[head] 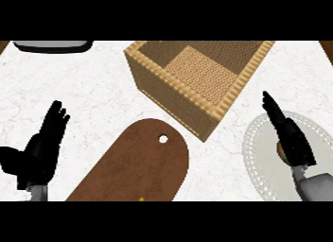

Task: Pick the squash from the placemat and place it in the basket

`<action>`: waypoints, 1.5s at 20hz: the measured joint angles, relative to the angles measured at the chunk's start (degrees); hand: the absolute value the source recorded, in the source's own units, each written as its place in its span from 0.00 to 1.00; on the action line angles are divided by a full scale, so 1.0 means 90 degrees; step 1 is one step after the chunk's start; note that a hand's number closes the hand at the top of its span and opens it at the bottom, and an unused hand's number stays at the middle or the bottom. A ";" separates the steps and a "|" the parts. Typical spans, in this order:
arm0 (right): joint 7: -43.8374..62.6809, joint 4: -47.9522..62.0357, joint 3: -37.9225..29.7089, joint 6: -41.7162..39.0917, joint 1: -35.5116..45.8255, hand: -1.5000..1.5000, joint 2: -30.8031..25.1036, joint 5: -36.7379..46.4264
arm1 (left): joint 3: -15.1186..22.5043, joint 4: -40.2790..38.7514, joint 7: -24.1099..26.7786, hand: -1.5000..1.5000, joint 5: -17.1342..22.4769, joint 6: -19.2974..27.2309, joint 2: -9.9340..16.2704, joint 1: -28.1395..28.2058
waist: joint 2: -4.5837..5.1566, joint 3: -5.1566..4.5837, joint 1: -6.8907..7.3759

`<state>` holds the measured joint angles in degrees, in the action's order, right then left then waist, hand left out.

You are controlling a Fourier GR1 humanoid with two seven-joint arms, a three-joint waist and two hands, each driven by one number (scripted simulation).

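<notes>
1. Nearest, our left hand (37, 153) rests open, fingers up, beside the wooden board (138, 163).
2. Our right hand (286, 134) lies straight-fingered over the placemat (260, 142), open, poised to grasp; a tan sliver under it seems the squash (282, 150).
3. Farther off, the basket (197, 78) waits.
4. We read no writing anywhere.

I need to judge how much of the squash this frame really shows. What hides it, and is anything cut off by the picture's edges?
Head view: the right hand lies over the placemat and hides the squash except for a tan sliver beside the wrist; the cutting board and placemat run off the lower edge; the basket is cropped at the top; the left hand rests open at left.
</notes>
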<state>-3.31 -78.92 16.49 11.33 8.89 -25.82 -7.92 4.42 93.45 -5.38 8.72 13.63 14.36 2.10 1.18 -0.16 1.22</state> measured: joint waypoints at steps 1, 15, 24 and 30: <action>-0.0143 0.0018 0.0013 -0.0261 -0.0010 1.00 -0.0030 -0.0093 | 0.0002 0.0010 -0.0009 0.50 -0.0048 -0.0005 0.0033 -0.0029 | -0.0027 0.0005 -0.0025; -0.0913 -0.2972 0.1503 -0.3663 -0.0889 0.00 -0.0105 -0.1778 | -0.0075 0.0013 0.0477 0.50 -0.0701 -0.0846 0.1248 -0.0887 | -0.0166 0.0031 -0.0305; -0.0149 -0.4304 -0.0295 -0.3459 0.0105 0.00 -0.2123 -0.0322 | -0.0117 -0.0173 0.0534 0.50 -0.0772 -0.0961 0.1327 -0.1105 | -0.0191 -0.0007 -0.0361; 0.0097 -0.4471 -0.0738 -0.4865 0.0958 0.00 -0.3933 0.0291 | -0.0057 -0.0241 0.0618 0.50 -0.0799 -0.1042 0.1284 -0.1202 | -0.0150 -0.0009 -0.0184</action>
<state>-2.43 -119.15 9.84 -32.46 17.51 -61.22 -5.30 3.90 91.28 0.19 1.52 4.25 25.92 -8.71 -0.17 -0.24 -0.44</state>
